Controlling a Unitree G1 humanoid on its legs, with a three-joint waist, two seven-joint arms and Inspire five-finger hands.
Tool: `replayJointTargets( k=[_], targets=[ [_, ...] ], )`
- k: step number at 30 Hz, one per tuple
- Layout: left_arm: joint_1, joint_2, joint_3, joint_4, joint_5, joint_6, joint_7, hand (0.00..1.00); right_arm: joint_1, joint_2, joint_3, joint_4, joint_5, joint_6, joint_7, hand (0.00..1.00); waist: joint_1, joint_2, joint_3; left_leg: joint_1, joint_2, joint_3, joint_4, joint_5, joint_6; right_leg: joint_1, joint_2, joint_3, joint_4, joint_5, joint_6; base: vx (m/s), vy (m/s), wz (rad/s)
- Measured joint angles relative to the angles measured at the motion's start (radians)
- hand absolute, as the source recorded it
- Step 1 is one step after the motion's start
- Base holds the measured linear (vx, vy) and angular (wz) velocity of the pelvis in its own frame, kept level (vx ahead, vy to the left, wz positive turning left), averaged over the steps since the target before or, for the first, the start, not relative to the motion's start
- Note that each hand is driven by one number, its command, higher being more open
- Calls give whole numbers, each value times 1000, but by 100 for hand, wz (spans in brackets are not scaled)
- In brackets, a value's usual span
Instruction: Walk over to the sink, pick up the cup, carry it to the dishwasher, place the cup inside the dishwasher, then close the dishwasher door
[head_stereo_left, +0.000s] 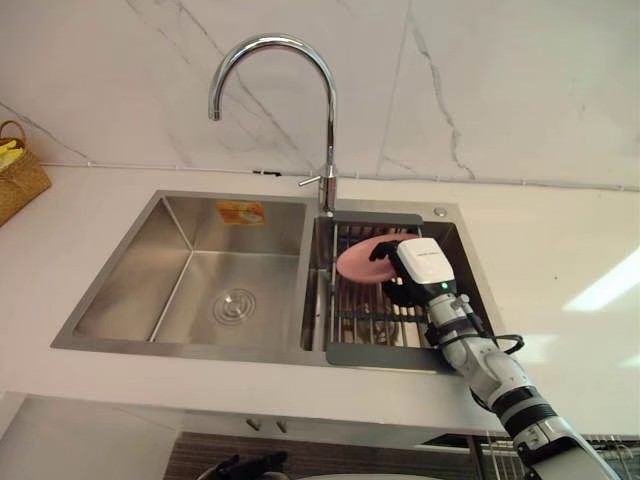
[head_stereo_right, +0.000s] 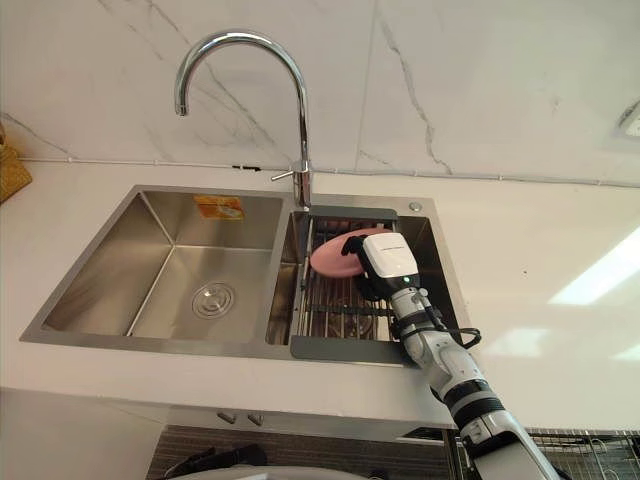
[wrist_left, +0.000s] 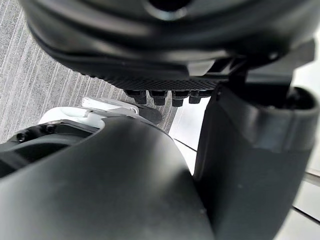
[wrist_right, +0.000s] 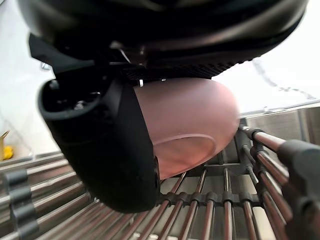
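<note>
The plate (head_stereo_left: 358, 262) lies on the drying rack (head_stereo_left: 372, 322) in the right compartment of the sink (head_stereo_left: 120, 295). The right hand (head_stereo_left: 420, 262) is curled over it, thumb (wrist_right: 100, 145) against its side. The grip should be firmed before the plate is lifted straight up, clear of the rack bars
</note>
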Motion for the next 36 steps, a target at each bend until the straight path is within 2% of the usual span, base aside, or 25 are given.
replayJointTargets(
  k=[11,15,19,20,21,23,26,28,30,33,36],
  targets=[
    [-5,10,-15,0,-2,-16,0,100,-63,-32,30,28,9,-21,31,0,10,-12,9,1,0,-11,0,2,1,8,1,-11,0,-1,1,-5,-2,3],
    [-4,10,-13,2,-2,-18,1,100,-52,-34,16,-32,114,-10,45,0,1,-11,10,1,1,-10,0,2,1,8,2,-9,0,-1,1,0,0,0],
    [-4,5,-7,1,-2,-19,4,100,36,24,-136,-301,398,2,90,0,-8,-8,13,3,2,6,0,2,1,0,2,7,0,2,2,-9,-4,-11],
    [-3,1,3,2,-1,-18,6,100,50,46,-221,-405,531,16,129,0,-10,-8,13,6,7,21,0,1,1,-7,2,23,0,6,-1,-13,-3,-25],
    [-3,0,9,3,-1,-17,5,100,54,49,-255,-443,582,21,141,0,-11,-8,13,8,7,28,0,0,1,-9,2,30,0,7,-1,-26,2,-29],
    [-2,-4,26,16,-2,-7,-1,100,83,52,-401,-578,745,26,164,0,-25,-8,13,25,7,52,0,-4,1,-9,5,55,1,10,-4,-37,10,-32],
    [-1,-4,35,38,-23,15,-13,100,100,52,-498,-645,881,25,167,0,-50,-8,12,50,17,89,-1,-11,-3,-9,15,93,2,14,-9,-49,-4,-43],
    [-1,-4,53,70,-56,24,-13,100,135,56,-568,-689,1034,21,161,0,-77,-7,10,72,28,129,-1,-16,-6,-17,26,132,2,12,-9,-56,-12,-50],
    [-2,-2,53,86,-70,26,-9,100,174,74,-612,-722,1070,13,134,0,-95,-6,9,82,35,155,-1,-18,-8,-26,34,153,2,12,-10,-45,-15,-50],
    [-2,-4,53,98,-77,48,9,100,259,83,-673,-783,1032,7,52,0,-116,-12,4,101,45,198,-1,-25,-17,-47,41,181,19,7,-21,-29,-10,-42],
    [-3,-8,52,85,48,38,17,100,319,91,-771,-807,1000,14,-24,0,-128,-17,-9,107,46,236,-1,-27,-19,-86,42,217,60,1,-24,-8,7,-34]
  ],
)
